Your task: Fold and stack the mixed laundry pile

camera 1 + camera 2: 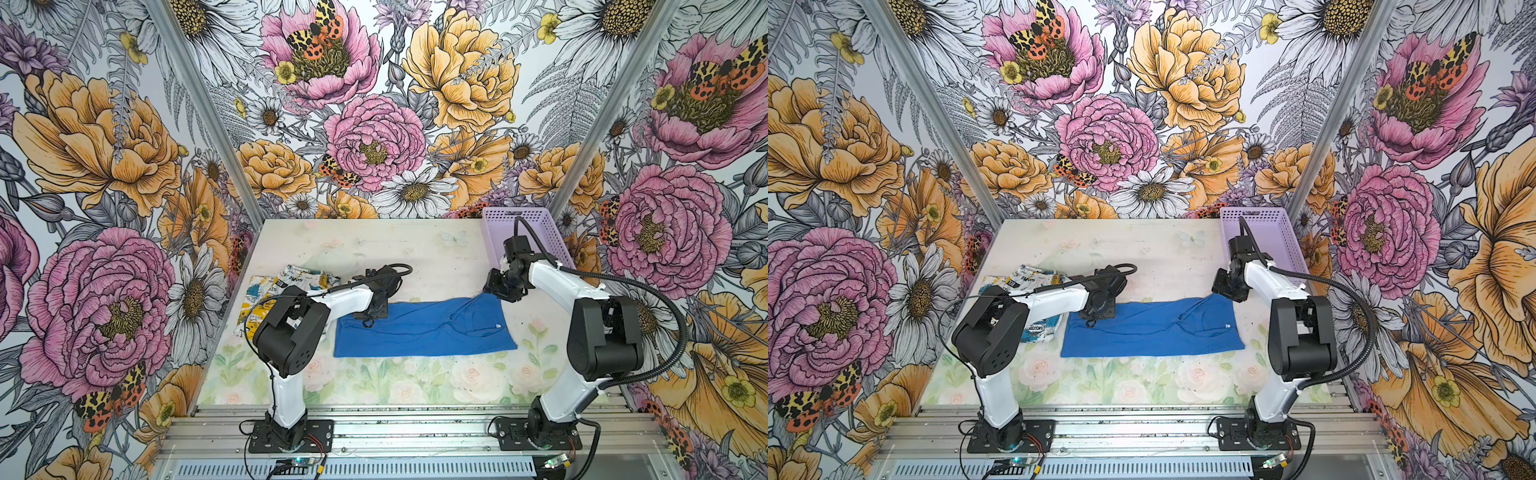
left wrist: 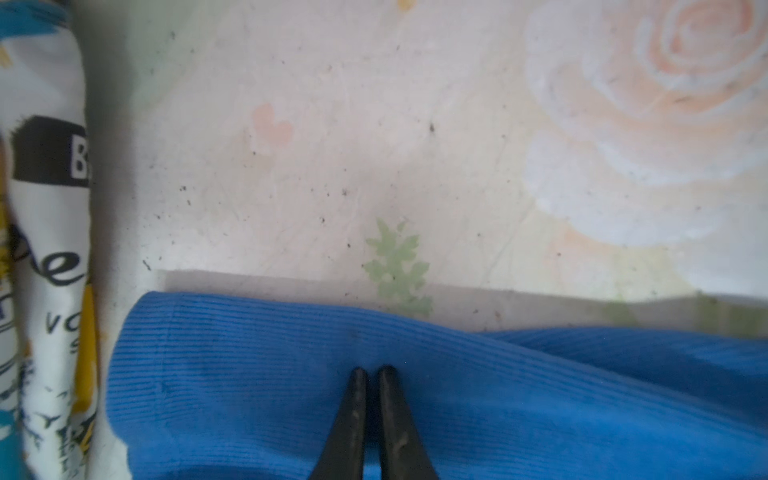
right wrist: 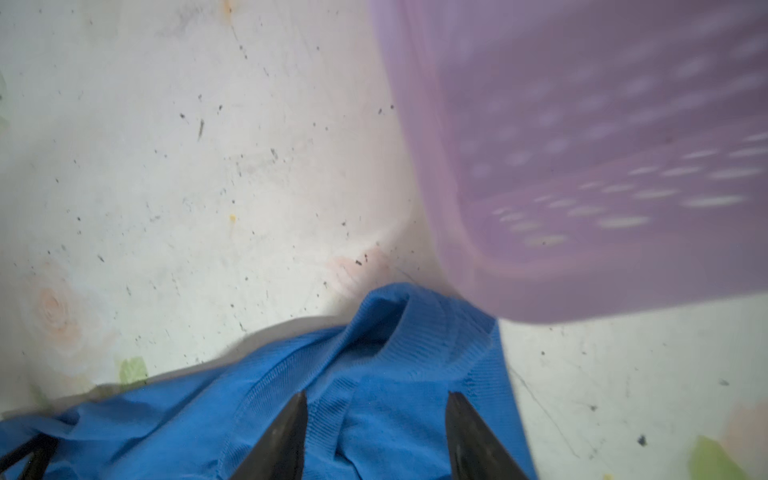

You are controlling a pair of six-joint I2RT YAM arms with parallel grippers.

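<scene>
**Blue T-shirt flat mid-table, a gripper at each far corner**

Near edge: aluminium rail carries both arm bases. Table: pale rose print, scuffed, dark specks. Blue T-shirt lies flat at centre. Left gripper at its 10 o'clock corner, fingers almost touching, tips on the cloth; cannot tell if any is pinched. Right gripper at its 1 o'clock corner, fingers wide above the cloth. Printed garment at table's 9 o'clock. Lavender basket at 1 o'clock. Floral walls enclose three sides.

Left arm, right arm — white links, black joints, ribbed black cables, bolted baseplates.
</scene>
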